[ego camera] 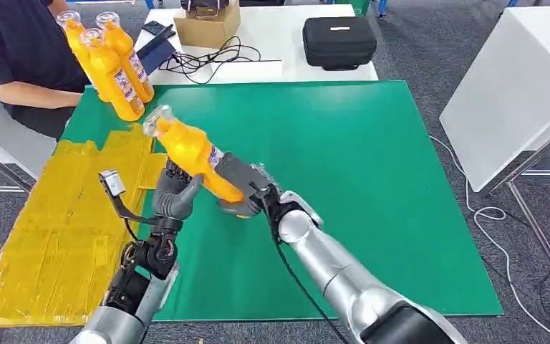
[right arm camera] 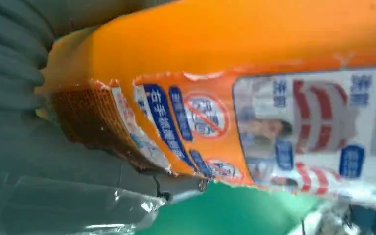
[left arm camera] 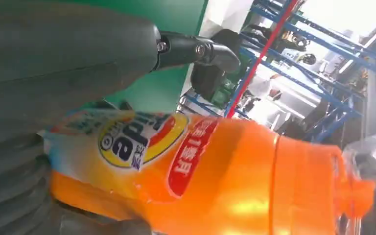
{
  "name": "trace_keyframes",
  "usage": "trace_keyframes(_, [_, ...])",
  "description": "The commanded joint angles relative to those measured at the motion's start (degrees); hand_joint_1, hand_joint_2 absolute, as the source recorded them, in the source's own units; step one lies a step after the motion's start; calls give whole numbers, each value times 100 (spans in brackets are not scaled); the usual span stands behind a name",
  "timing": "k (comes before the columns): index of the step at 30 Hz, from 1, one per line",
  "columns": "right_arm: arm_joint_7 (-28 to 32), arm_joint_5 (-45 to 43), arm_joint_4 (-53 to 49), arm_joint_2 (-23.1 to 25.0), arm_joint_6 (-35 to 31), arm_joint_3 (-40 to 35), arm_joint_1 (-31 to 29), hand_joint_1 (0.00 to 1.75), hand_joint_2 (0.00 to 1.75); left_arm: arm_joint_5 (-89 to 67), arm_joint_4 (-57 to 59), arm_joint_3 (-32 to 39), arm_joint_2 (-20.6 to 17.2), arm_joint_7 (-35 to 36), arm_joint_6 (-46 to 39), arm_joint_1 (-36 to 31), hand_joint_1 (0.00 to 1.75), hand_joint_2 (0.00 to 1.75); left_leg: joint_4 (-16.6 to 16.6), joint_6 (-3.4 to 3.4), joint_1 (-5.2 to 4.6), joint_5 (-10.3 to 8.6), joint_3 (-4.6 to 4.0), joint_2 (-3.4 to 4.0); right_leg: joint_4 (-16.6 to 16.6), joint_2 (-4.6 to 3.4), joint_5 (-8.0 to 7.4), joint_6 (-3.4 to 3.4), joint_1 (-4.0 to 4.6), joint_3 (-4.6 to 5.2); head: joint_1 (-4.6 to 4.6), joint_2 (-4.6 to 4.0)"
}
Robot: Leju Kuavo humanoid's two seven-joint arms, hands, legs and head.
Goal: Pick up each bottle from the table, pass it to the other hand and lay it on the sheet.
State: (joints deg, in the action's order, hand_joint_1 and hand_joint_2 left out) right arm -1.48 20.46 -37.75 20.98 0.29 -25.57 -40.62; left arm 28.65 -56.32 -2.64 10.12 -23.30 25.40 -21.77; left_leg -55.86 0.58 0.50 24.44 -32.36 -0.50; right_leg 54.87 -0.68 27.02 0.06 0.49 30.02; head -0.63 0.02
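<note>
An orange bottle (ego camera: 190, 150) with a clear cap hangs tilted over the green mat (ego camera: 372, 158), cap pointing up and to the far left. My right hand (ego camera: 240, 190) grips it at its base, and the label end (right arm camera: 249, 73) lies against that hand's grey palm (right arm camera: 14, 58). My left hand (ego camera: 175, 195) is raised right beside the bottle's middle, fingers up behind it. Up close the bottle (left arm camera: 225, 176) lies under the left thumb (left arm camera: 68, 44), with a strip of green showing between them. The yellow sheet (ego camera: 64, 229) lies on the left.
Three more orange bottles (ego camera: 114, 64) stand upright at the mat's far left corner, next to a person in dark clothes (ego camera: 14, 50). Behind the mat, a white table holds a cardboard box (ego camera: 208, 25), cables and a black case (ego camera: 339, 41). A white panel (ego camera: 515, 93) stands to the right.
</note>
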Motion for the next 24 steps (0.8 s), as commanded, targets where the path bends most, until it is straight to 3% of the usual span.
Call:
trace_keyframes(1, [-583,-2089,539,-98,-332,-3700,-913,175,175,217,-922,-423,-74,191,-346,302,0,175,-8,0,2,17,17,21,4,-11,9,10,1,-11,0,0])
trace_keyframes(6, [-903,-2299,162,-98,-396,-4691,-939,175,175,230,-1149,-394,-121,204,-439,401,0,175,-4,0,3,7,5,7,2,2,5,9,2,-1,0,0])
trace_keyframes(14, [-921,-2311,170,-98,-409,-4712,-957,175,175,232,-1159,-395,-118,210,-442,411,0,175,0,0,1,0,-3,-7,-2,12,3,5,1,3,2,0])
trace_keyframes(18, [-1190,-2023,-205,-98,-180,-5450,-743,175,175,224,-1496,-264,-170,218,-512,626,0,175,-5,0,9,15,25,-1,-7,16,12,14,8,-30,0,0])
trace_keyframes(22, [-1374,-1814,-313,-98,-65,-5617,-496,175,175,179,-1549,-181,-233,255,-564,735,0,175,9,-2,6,7,17,9,-15,-1,3,6,6,-15,0,0])
trace_keyframes(23, [-1377,-1810,-306,-98,-66,-5613,-491,175,175,178,-1537,-177,-233,255,-569,733,0,175,9,-3,12,21,47,11,-23,4,13,13,12,-49,0,0])
trace_keyframes(24, [-1347,-1811,-247,-98,-69,-5591,-501,175,175,180,-1505,-175,-231,255,-571,741,44,175,8,-2,7,5,15,-3,-14,11,5,6,6,-16,0,0])
